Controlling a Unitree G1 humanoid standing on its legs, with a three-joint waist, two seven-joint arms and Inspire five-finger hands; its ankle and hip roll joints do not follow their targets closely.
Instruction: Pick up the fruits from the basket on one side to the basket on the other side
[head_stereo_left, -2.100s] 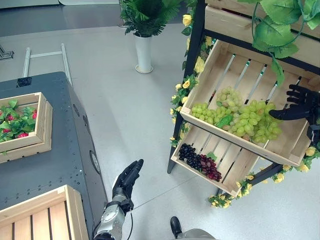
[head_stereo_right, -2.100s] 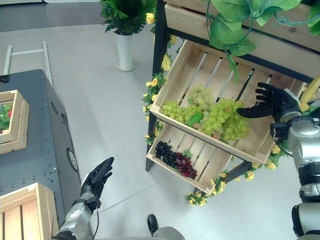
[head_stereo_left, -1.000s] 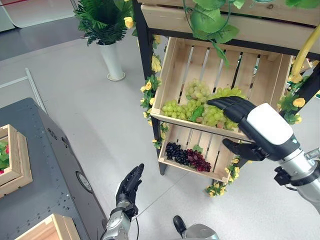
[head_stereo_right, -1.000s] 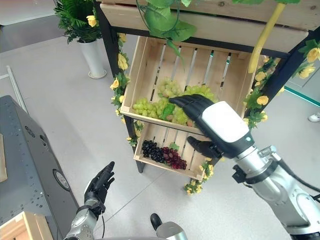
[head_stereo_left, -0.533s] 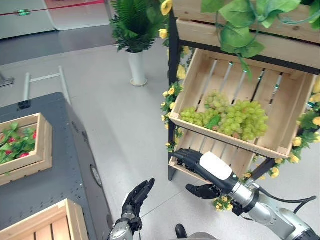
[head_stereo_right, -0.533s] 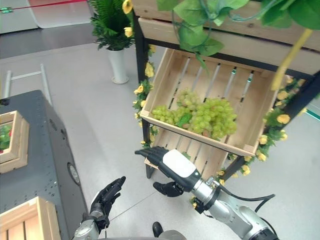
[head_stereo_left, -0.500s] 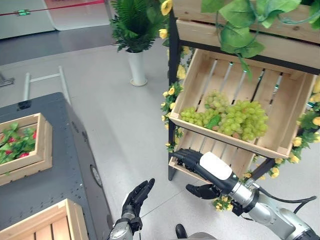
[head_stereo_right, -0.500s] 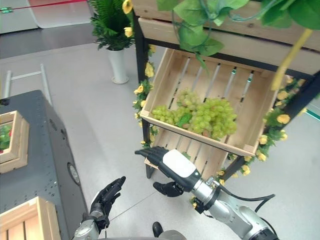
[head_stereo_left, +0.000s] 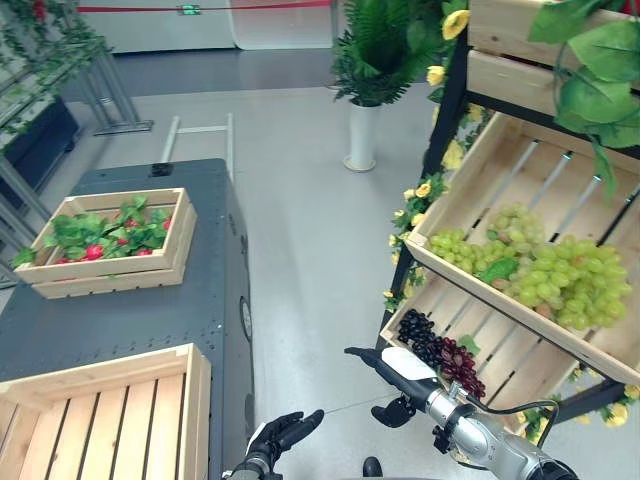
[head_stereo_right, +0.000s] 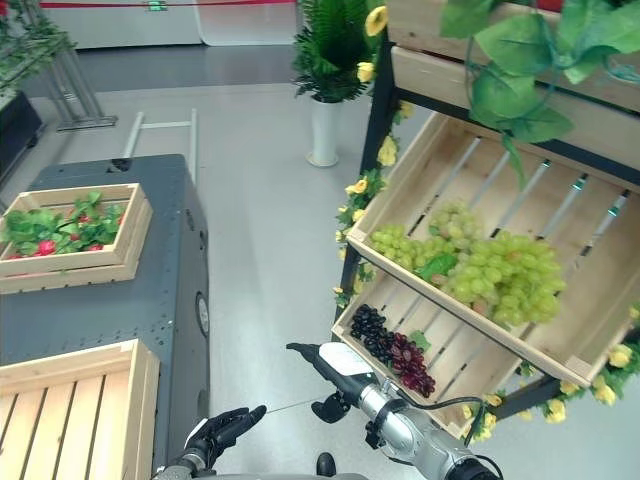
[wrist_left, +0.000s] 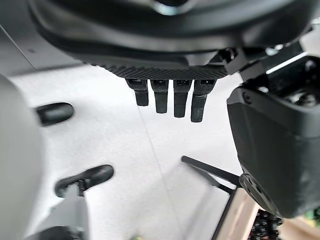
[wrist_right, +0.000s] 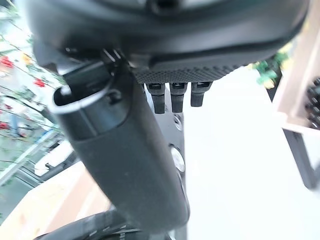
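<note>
Green grapes lie heaped in the tilted upper crate of the shelf on my right. Dark purple and red grapes lie in the lower crate beneath it. My right hand, with its white cover, hangs open and empty over the floor in front of the lower crate; its fingers are straight. My left hand is low by the table's corner, also open and empty, fingers extended. An empty slatted crate sits on the near end of the grey table.
A second crate holding green leaves and small red fruits stands farther back on the table. A potted plant in a white vase stands on the floor behind the shelf. Yellow flowers and vines hang along the shelf's black frame. Bare floor lies between table and shelf.
The camera has swung left, bringing the table and both its crates into view. My right hand has dropped from the green grapes to low over the floor, empty. The left hand stayed low.
</note>
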